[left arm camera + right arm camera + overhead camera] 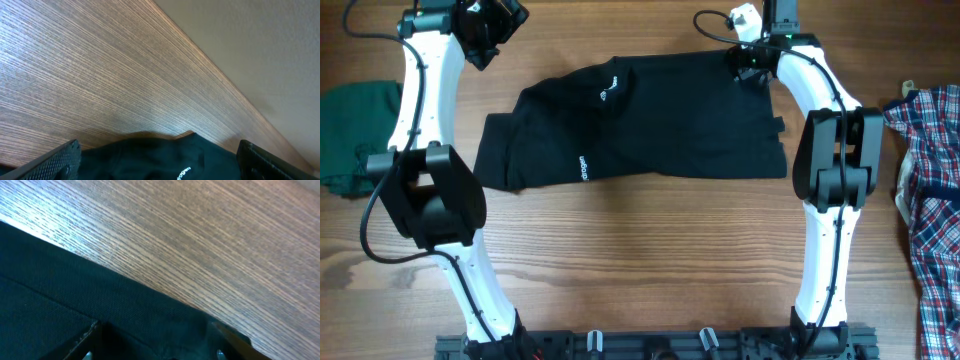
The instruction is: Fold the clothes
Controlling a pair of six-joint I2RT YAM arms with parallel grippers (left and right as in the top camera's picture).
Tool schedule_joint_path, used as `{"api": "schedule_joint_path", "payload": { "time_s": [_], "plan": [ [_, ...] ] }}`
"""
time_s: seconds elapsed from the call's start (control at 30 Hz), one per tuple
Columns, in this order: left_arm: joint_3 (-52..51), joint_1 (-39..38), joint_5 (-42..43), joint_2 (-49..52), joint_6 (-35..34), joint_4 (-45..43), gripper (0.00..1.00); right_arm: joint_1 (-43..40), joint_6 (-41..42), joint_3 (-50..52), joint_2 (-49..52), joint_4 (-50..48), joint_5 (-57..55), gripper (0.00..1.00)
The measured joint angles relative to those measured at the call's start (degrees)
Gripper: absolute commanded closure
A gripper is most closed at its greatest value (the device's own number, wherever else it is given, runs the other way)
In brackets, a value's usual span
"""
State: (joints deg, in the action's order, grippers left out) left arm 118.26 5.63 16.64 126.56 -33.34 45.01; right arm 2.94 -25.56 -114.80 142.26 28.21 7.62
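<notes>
Right wrist view crops the right hand (155, 344) at the black shirt (50, 297), grip unclear; left hand (160, 162) released.

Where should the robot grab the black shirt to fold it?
By the far right corner of the black shirt, pinched from above. It lies flat and floppy on the table, so only a thin edge fits between fingers, and the right gripper sits open over that edge.
</notes>
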Motion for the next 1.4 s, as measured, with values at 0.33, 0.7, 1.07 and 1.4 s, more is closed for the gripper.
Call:
{"api": "schedule_joint_path", "payload": {
  "time_s": [0.33,0.7,1.07,1.4],
  "plan": [
    [0.0,0.0,0.0,0.0,0.0,0.0,0.00,-0.2,0.0,0.0,-2.0,-1.7,-5.1,0.01],
    [0.0,0.0,0.0,0.0,0.0,0.0,0.00,-0.4,1.1,0.0,-1.9,3.0,-3.2,0.03],
    [0.0,0.0,0.0,0.0,0.0,0.0,0.00,-0.8,1.5,0.1,0.3,-0.9,-1.8,0.04],
    [0.0,0.0,0.0,0.0,0.0,0.0,0.00,-1.2,5.4,-0.3,0.3,3.2,-0.9,0.14]
  ]
}}
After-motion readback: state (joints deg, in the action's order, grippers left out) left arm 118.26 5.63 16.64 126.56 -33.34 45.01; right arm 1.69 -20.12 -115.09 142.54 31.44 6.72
